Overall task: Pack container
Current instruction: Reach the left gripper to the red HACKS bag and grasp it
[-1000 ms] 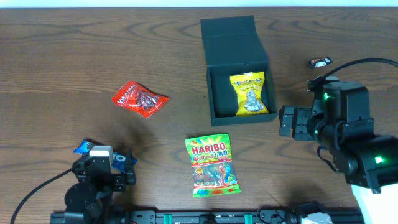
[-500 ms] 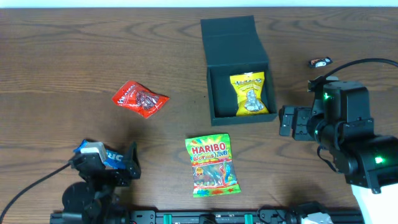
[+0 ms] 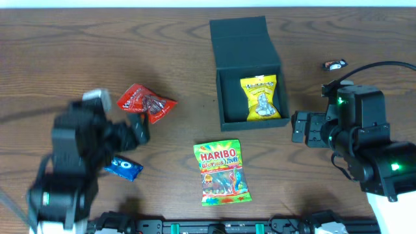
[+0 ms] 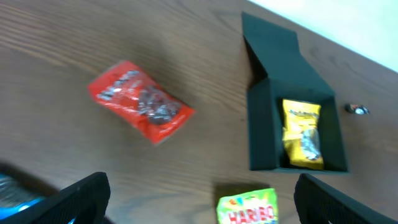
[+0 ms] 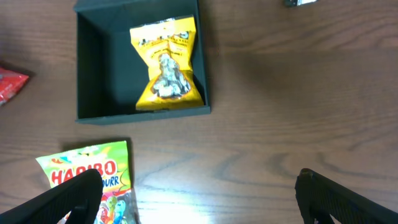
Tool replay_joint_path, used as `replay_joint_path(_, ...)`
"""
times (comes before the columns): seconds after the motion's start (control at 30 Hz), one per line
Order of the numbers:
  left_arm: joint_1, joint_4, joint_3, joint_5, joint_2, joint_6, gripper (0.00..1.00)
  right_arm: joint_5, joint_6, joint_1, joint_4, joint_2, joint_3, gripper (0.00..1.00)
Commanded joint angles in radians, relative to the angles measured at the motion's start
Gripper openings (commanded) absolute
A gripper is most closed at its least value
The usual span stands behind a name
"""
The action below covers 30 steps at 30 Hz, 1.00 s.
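The dark teal-black container [image 3: 242, 40] stands open at the table's back centre, its flap lid folded back. A yellow snack packet [image 3: 262, 97] lies in it. The container [image 4: 272, 45] and yellow packet [image 4: 303, 134] also show in the left wrist view, and again in the right wrist view [image 5: 93, 74], [image 5: 166, 65]. My left gripper [image 3: 135, 130] is open and empty, above the table just front-left of a red packet [image 3: 146, 103]. My right gripper [image 3: 298, 127] is open and empty, right of the container's front corner.
A green Haribo bag [image 3: 221, 172] lies in front of the container. A blue packet [image 3: 125, 167] lies at the front left. A small dark wrapped item [image 3: 335, 65] lies at the back right. The red packet [image 4: 140, 102] and Haribo bag [image 4: 249, 208] show in the left wrist view.
My left arm has swung up from the front-left edge towards the red packet, uncovering the blue packet. The right arm and all packets have stayed put.
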Motion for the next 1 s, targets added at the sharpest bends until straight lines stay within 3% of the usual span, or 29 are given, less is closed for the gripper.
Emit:
replay_joint_path(0.0, 0.002, -0.003, 0.079, 0.133, 0.143, -0.012, 0.95, 0.003, 0.015, 0.008, -0.001, -0.002, 0.000, 0.99)
replay_joint_path(0.1, 0.002, -0.003, 0.081, 0.294, 0.244, -0.052, 0.95, 0.003, 0.015, 0.008, -0.005, -0.002, 0.000, 0.99)
replay_joint_path(0.27, 0.002, 0.011, 0.081, 0.307, 0.363, -0.059, 0.95, 0.003, 0.015, 0.008, -0.016, -0.002, 0.000, 0.99)
replay_joint_path(0.33, 0.002, 0.027, 0.083, 0.240, 0.407, -0.092, 0.96, 0.003, 0.015, 0.008, -0.016, -0.002, 0.000, 0.99)
replay_joint_path(0.4, 0.002, 0.018, 0.089, 0.104, 0.432, -0.241, 0.96, 0.003, 0.014, 0.008, -0.016, -0.002, 0.000, 0.99)
replay_joint_path(0.5, 0.003, 0.020, 0.109, 0.042, 0.480, -0.414, 0.96, 0.003, 0.015, 0.008, -0.016, -0.002, 0.000, 0.99)
replay_joint_path(0.63, 0.003, 0.013, 0.185, 0.008, 0.575, -0.513, 0.96, 0.003, 0.015, 0.008, -0.016, -0.002, 0.000, 0.99)
replay_joint_path(0.97, 0.008, -0.028, 0.335, -0.006, 0.845, -0.623, 0.96, 0.003, 0.015, 0.008, -0.016, -0.002, -0.001, 0.99)
